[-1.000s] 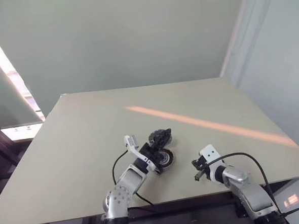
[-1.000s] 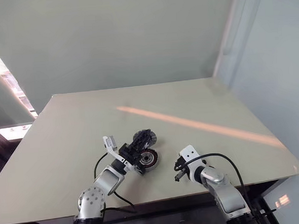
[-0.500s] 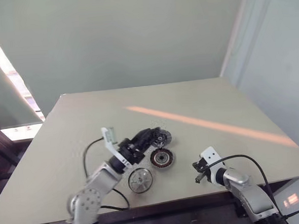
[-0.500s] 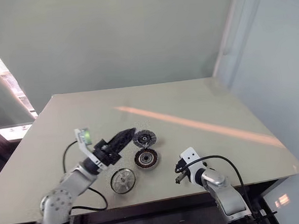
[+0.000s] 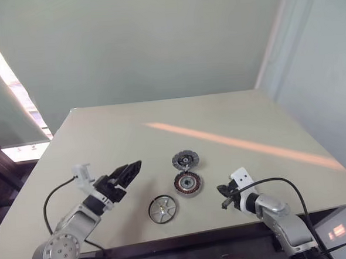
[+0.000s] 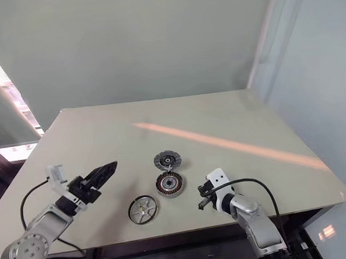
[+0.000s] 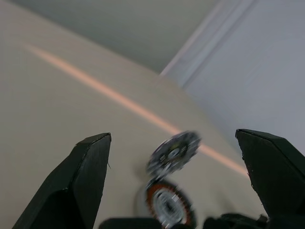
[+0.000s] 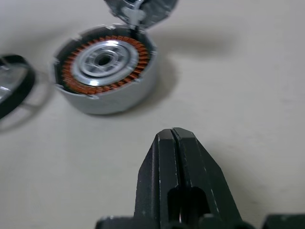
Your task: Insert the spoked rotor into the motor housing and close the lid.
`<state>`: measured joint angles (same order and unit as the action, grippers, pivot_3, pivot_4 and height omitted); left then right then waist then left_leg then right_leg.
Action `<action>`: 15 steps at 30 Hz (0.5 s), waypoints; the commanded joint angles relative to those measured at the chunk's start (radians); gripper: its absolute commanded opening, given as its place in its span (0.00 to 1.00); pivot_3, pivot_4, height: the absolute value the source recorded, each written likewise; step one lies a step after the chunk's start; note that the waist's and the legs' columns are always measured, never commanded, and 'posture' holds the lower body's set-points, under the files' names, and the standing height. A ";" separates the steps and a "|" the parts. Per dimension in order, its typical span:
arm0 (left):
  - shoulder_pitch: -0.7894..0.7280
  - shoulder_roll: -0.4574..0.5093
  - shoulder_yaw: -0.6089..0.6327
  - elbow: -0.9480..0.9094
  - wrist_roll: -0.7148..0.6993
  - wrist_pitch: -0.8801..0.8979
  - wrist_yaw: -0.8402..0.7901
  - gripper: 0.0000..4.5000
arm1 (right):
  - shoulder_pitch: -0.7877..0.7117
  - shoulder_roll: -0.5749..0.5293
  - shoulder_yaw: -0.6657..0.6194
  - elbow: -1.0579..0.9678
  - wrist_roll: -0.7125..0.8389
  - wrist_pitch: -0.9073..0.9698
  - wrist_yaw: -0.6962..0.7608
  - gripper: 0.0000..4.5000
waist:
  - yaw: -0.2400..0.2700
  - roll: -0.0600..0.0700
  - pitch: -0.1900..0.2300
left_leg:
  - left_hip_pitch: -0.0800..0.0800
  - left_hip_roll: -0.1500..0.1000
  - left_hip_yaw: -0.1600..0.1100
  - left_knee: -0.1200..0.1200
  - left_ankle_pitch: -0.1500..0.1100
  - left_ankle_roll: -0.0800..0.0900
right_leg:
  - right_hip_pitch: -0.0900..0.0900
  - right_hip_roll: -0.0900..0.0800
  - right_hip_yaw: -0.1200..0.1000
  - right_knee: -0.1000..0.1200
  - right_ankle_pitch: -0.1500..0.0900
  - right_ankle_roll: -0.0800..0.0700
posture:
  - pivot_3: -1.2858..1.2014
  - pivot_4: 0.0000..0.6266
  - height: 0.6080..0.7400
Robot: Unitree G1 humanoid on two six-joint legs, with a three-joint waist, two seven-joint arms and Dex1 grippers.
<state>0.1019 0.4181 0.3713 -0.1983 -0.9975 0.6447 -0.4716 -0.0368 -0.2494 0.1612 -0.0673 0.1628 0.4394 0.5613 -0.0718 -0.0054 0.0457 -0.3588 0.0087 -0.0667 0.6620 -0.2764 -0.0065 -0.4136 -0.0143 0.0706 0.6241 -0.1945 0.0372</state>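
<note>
Nothing was inserted at this point: the rotor lay loose on the surface (image 5: 103,134). The motor housing (image 5: 187,183) sat in the middle with its copper windings facing up, the lid (image 5: 185,160) just behind it and hinged open on its rim, and the spoked rotor (image 5: 162,209) flat on the surface near the housing's front-left, apart from it.

Risks as I judged them:
- The rotor was thin and lay flat, so a pinch from above could skid it or flip it instead of lifting it.
- The rotor is about as wide as the housing, so a tilted drop could leave it cocked on the rim rather than seated over the windings.
- The lid was hinged to the housing, so any nudge to one could shift the other. Picking the lid by mistake was also plausible, since it is round and of similar width.
- The housing was unclamped and could slide under insertion force.

Left end effector (image 5: 132,167) was wide open and empty, hanging above the surface well to the left of the parts, fingers aimed toward them. Right end effector (image 8: 174,139) was fully closed on nothing, touching no part, pointed at the housing from its right and near it.
</note>
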 commanded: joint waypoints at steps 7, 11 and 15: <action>0.101 0.009 0.025 0.065 0.077 -0.002 -0.036 1.00 | 0.021 -0.025 0.028 -0.160 0.114 0.181 0.065 0.35 | 0.001 0.000 0.000 | -0.001 0.001 0.000 -0.001 0.000 0.000 | -0.003 0.000 -0.001 0.000 0.000 0.000 | 0.52 0.00 1.00; 0.135 0.026 0.016 0.063 0.071 0.063 -0.036 1.00 | 0.029 -0.028 0.044 -0.174 0.120 0.195 0.068 0.67 | 0.000 0.000 0.000 | -0.001 0.001 0.001 -0.001 0.000 0.000 | -0.005 0.000 0.000 0.000 0.000 0.000 | 0.52 0.00 1.00; 0.142 0.033 0.025 0.064 0.017 0.178 -0.013 1.00 | 0.024 -0.009 0.041 -0.154 0.102 0.152 0.036 0.99 | 0.000 0.000 0.000 | -0.002 0.001 0.001 -0.001 0.000 0.000 | -0.006 -0.001 0.000 0.001 0.000 0.000 | 0.52 0.00 1.00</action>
<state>0.2510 0.4385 0.3751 -0.1193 -0.9443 0.7868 -0.4897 0.0086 -0.2639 0.2103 -0.1901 0.2631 0.6238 0.6072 -0.0719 -0.0054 0.0458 -0.3608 0.0099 -0.0655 0.6613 -0.2767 -0.0070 -0.4201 -0.0150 0.0700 0.6248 -0.1946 0.0371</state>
